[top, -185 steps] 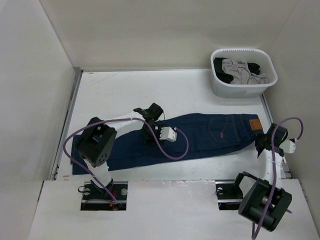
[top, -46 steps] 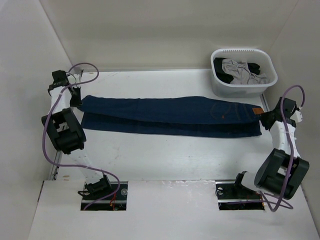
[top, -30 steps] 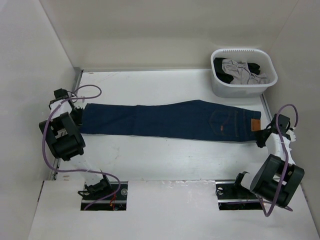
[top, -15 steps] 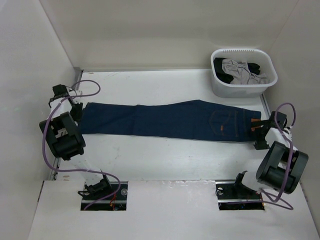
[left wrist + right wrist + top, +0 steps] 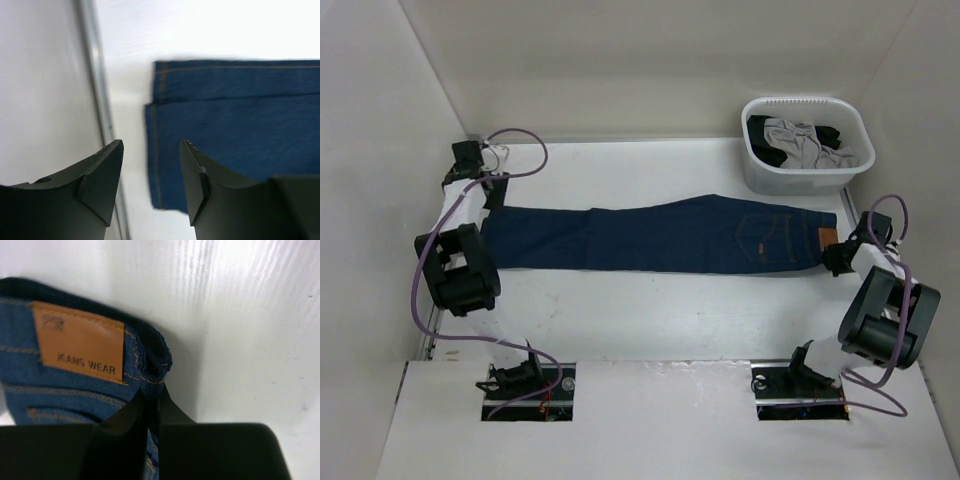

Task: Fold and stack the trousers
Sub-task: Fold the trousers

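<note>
We see the long dark indigo-blue denim jeans [image 5: 660,238] lying flat, stretched lengthwise across the white table [image 5: 650,310], hems at the left, waistband at the right, one leg laid over the other. The left gripper [image 5: 151,147] hovers at the hem end by the table's left edge with its fingers apart and nothing between them. From its wrist view we note the two hems slightly offset. The right gripper [image 5: 152,395] is pinched together on the waistband edge, just beside the small tan leather patch [image 5: 80,342] reading JEANS WEAR, with denim bunched at the fingertips. We mark the white plastic basket [image 5: 760,175] in the far right corner, near the waistband, holding grey and black clothes [image 5: 800,142].
</note>
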### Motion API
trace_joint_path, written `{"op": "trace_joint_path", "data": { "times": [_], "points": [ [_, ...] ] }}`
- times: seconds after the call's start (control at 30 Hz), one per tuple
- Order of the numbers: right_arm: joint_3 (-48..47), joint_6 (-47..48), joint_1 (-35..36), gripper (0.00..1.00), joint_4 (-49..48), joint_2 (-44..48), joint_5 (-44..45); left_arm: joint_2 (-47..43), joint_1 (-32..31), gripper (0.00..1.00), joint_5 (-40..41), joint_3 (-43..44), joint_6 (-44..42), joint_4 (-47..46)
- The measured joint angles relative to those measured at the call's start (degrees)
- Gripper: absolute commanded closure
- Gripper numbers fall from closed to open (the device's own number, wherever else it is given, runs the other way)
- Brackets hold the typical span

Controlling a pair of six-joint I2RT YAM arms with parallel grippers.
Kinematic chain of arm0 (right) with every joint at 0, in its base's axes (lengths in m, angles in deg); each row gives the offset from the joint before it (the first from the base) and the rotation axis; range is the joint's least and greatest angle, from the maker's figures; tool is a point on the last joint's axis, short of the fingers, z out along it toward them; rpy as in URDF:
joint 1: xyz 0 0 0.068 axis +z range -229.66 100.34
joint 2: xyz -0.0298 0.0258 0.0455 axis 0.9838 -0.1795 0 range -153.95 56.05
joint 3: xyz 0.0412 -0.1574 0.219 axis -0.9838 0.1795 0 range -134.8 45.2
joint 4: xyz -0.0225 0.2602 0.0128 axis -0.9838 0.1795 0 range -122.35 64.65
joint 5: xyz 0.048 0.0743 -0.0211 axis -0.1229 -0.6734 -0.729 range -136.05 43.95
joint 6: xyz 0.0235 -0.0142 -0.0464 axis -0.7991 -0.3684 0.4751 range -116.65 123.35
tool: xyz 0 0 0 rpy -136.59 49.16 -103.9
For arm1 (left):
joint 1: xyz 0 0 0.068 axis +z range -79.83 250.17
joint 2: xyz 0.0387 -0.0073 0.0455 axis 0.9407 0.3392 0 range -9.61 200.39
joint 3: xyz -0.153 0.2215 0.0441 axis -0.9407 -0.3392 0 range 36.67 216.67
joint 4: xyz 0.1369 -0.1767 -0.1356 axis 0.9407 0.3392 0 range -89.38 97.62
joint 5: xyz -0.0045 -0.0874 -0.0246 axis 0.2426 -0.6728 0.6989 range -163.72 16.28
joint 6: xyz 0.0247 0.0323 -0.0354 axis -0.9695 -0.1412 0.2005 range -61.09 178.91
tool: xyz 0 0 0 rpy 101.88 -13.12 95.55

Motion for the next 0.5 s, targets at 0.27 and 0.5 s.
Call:
{"op": "trace_joint_path", "data": {
  "times": [0.27,0.5],
  "points": [
    [-7.56,15.32,-2.56,1.00,6.54,15.52,4.48,9.97,-4.94,0.53,5.99,0.90,-0.76,-1.55],
    [-24.81,35.67,24.48,1.00,9.03,12.76,10.40,11.10,-6.49,0.53,9.57,0.83,-1.66,-2.82]
  ]
}}
